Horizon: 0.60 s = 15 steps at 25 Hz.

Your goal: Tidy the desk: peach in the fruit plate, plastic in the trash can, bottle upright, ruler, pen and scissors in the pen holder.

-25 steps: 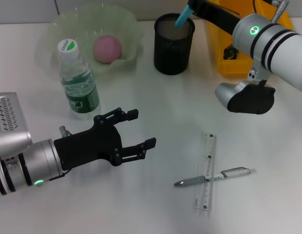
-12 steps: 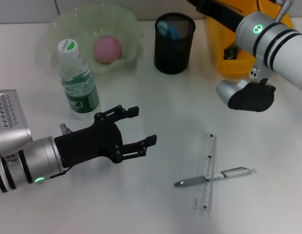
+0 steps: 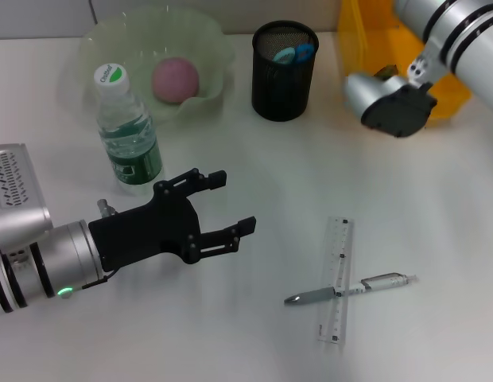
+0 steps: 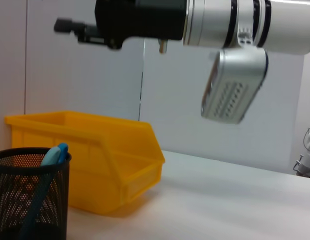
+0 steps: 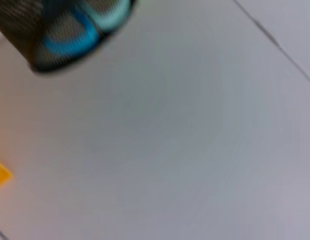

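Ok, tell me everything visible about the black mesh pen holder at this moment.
The black wire-mesh pen holder is a round cup with a solid rim, standing upright on the white desk between the pale green fruit plate and the yellow bin. Blue-handled scissors sit inside, handles poking just above the rim. Nothing grips it; neither gripper touches it.

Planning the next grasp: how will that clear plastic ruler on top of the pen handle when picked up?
The clear flat plastic ruler rests over the pen, slightly raised off the white desk, so it probably lifts rather than slides and offers some edge to grip. The silver pen lying under it will likely roll. It looks thin, so probably light and slightly flexible.
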Motion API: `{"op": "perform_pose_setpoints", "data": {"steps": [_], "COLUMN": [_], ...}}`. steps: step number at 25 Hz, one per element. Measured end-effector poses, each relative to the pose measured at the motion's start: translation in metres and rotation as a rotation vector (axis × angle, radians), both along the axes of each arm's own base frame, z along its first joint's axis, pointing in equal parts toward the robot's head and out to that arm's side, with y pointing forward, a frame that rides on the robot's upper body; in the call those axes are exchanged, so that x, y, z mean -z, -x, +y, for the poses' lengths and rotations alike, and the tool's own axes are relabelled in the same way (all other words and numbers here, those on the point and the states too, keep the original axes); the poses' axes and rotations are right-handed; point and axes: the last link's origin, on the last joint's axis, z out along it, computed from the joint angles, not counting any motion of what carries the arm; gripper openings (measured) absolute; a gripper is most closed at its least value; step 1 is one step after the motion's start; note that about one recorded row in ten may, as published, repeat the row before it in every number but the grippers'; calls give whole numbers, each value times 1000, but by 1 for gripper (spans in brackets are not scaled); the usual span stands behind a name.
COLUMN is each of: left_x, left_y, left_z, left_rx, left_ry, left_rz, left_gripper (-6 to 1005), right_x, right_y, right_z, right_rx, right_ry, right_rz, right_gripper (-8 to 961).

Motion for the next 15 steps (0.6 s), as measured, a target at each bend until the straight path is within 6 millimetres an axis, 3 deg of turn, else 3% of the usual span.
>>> {"op": "perform_pose_setpoints", "data": {"steps": [6,15], "left_x": [0,-6], "left_y": [0,-3], "left_z": [-1,-6], "left_rx": [-1,36], "left_ry": [6,35], "left_rz": [0,-28], "left_gripper": [842,842], "right_x": [-34,-68], "right_y": [11,7], "right_z": [0,-4], "right_rx": [-31,24], "right_ry": [-86,-28], "right_rz": [323,1015], "right_gripper": [561,561]}}
